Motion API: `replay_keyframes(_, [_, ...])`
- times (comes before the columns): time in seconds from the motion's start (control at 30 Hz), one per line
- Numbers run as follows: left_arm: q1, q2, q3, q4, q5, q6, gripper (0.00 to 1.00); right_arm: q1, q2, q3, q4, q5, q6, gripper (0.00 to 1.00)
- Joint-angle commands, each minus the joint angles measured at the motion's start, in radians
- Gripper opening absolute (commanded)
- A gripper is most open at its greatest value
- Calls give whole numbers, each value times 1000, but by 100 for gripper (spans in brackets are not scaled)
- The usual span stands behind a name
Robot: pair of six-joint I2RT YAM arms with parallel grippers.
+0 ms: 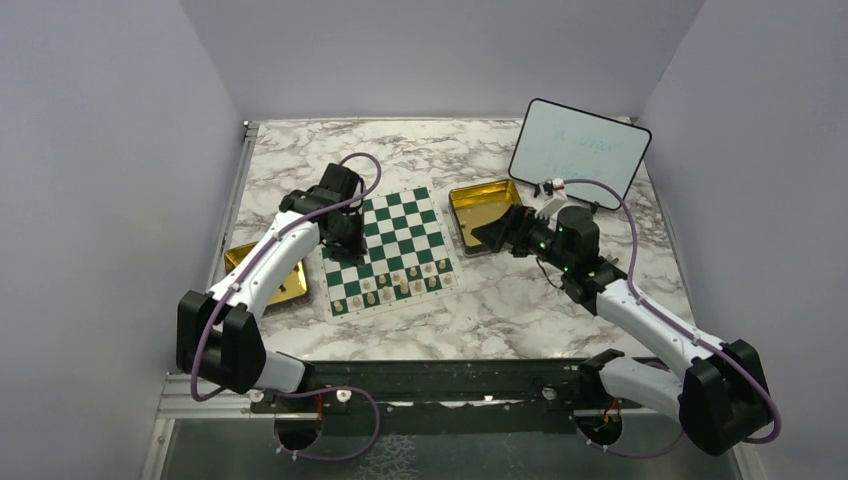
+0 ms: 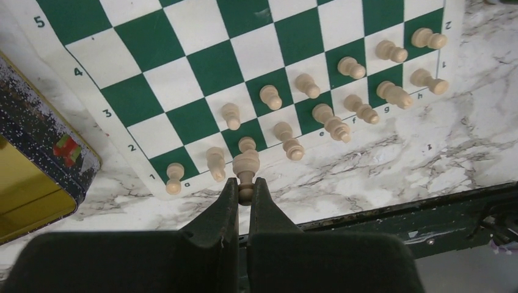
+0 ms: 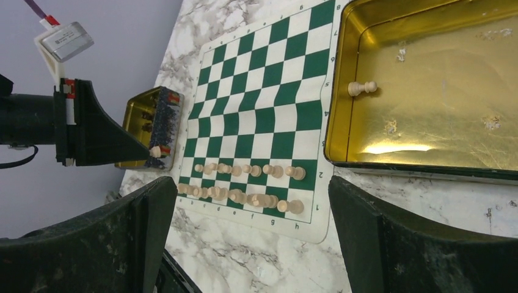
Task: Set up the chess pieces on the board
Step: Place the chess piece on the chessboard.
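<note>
My left end effector [image 2: 245, 186] pinches a turned cream chess piece [image 2: 246, 165], checkered board [image 2: 183, 61] beyond; right end effector [image 3: 249, 189] gapes empty.

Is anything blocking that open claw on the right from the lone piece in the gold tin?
The piece sits alone in the gold tin; only the tin's near wall stands between it and the right gripper, whose jaws are wide open.
</note>
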Motion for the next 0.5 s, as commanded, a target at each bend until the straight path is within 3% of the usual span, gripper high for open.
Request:
replay_keyframes(0.0, [18,42,-21,-60,-48,9,0,6,-13,-2,-6,-31,-25,100])
replay_keyframes(0.47, [100,121,-99,-13,1,75,0,6,-41,10,-27,-14,-49,100])
